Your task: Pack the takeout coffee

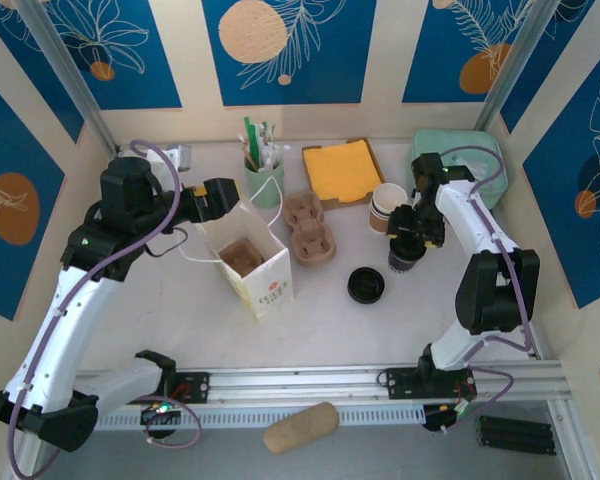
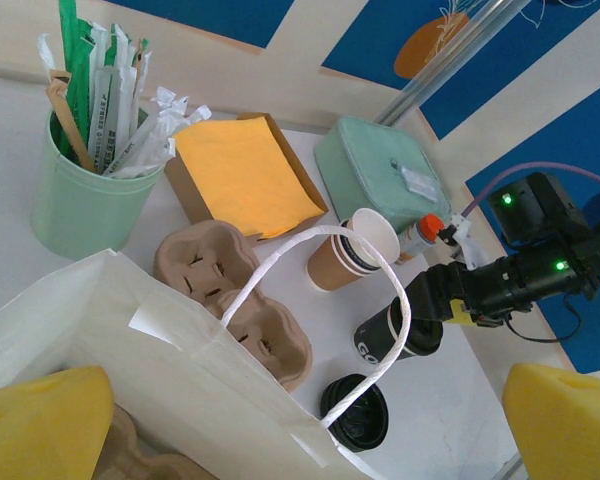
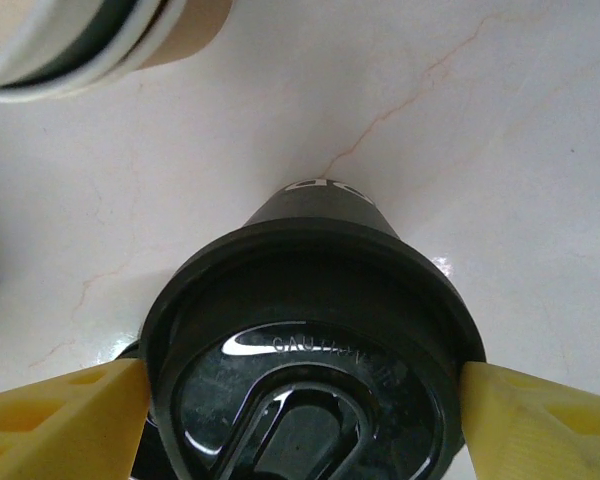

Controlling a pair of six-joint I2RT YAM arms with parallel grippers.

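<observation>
Coffee's look: You are looking at the takeout coffee [image 3: 310, 300], a dark, near-black paper cup under a glossy round black lid with a raised sip slot. White lettering is showing on its side in the left wrist view.
Coffee's place: It is sitting right of centre in the top view, just below the stack of lidless cups [image 1: 385, 207] and to the upper right of a loose black lid [image 1: 366, 285].
Right pincer: Your right gripper [image 3: 300, 420] is open around the coffee at the lid rim. One yellow finger is standing on each side, and the lid is filling the gap between the jaws. I cannot tell whether the cup's base is touching the table [image 1: 330, 330].
Left pincer: Your left gripper [image 2: 300, 420] is gaping wide and gripping nothing, its yellow fingers hovering over the mouth of the bag, well apart from the coffee.
Bag: The white paper bag [image 1: 265, 275] is standing open left of centre, with a brown pulp insert [image 1: 242, 257] lying at its bottom.
Green tumbler: The green tumbler [image 2: 80, 200] is holding wrapped straws and stirrers in the upper left of the left wrist view.
Cardboard tray: The cardboard tray [image 1: 365, 148] is holding a stack of yellow napkins [image 1: 340, 172] at upper centre.
Cup carrier: The cup carrier [image 1: 308, 228] is lying on the table between the bag and the cup stack.
</observation>
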